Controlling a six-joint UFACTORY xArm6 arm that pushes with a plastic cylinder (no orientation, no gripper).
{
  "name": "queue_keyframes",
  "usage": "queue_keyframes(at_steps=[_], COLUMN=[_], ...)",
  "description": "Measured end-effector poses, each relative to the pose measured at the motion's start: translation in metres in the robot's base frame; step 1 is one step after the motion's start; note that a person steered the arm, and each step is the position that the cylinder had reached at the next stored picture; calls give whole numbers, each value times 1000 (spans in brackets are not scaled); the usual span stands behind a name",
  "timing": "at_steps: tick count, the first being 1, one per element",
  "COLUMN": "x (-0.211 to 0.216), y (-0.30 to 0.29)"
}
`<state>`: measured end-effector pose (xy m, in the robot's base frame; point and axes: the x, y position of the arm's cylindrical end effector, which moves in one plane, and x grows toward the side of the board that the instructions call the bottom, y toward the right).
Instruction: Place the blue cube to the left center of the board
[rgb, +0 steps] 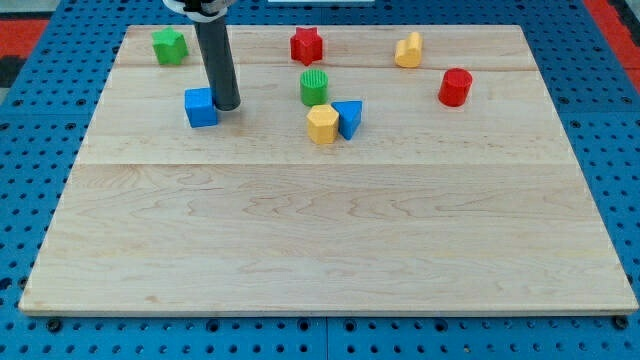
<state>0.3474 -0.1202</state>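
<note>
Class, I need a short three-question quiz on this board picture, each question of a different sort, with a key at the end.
1. True or false: my tip stands at the view's right side of the blue cube.
2. Which block touches the yellow block near the middle? A) green cylinder B) blue triangular block C) red cylinder
3. Fill in: the block at the board's top left is ____.

Key: 1 true; 2 B; 3 green.
</note>
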Motion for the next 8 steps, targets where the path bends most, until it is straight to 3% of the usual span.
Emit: queue_keyframes(at_steps=[3, 5, 6, 8], x=[5, 12, 22, -6], y=[17, -66, -77, -53])
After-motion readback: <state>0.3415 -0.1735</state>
